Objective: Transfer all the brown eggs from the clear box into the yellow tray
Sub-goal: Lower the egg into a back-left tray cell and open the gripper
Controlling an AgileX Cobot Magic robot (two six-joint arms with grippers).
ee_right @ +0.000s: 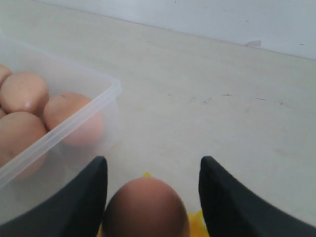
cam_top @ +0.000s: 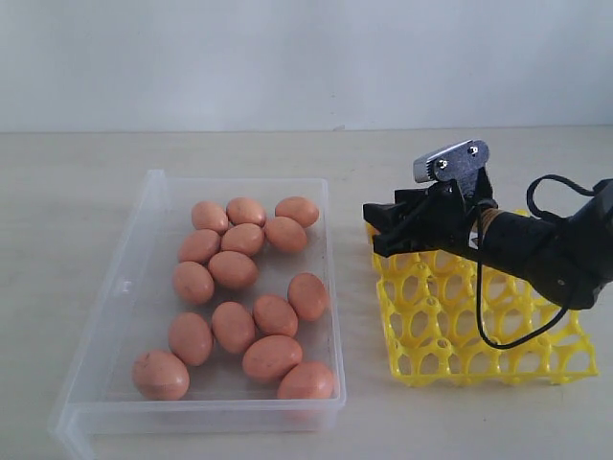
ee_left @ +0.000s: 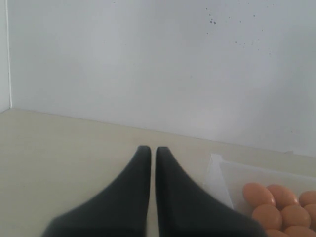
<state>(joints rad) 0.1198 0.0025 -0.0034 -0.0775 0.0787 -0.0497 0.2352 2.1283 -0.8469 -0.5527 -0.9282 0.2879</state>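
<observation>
Several brown eggs (cam_top: 233, 270) lie loose in the clear box (cam_top: 124, 287) on the left. The yellow tray (cam_top: 479, 335) sits to its right. My right gripper (cam_top: 380, 227) hovers low over the tray's far-left corner. In the right wrist view this gripper (ee_right: 154, 159) is open, and one brown egg (ee_right: 145, 210) sits between its fingers against one of them, with a gap to the other. Yellow tray plastic (ee_right: 197, 219) shows beneath it. The exterior view hides this egg behind the gripper. My left gripper (ee_left: 149, 148) is shut and empty, beside a corner of the box (ee_left: 222, 173).
The box's near wall (ee_right: 74, 118) stands close beside the right gripper, with eggs (ee_right: 24, 91) behind it. A black cable (cam_top: 498, 326) loops from the right arm over the tray. A white wall (cam_top: 306, 57) backs the beige table.
</observation>
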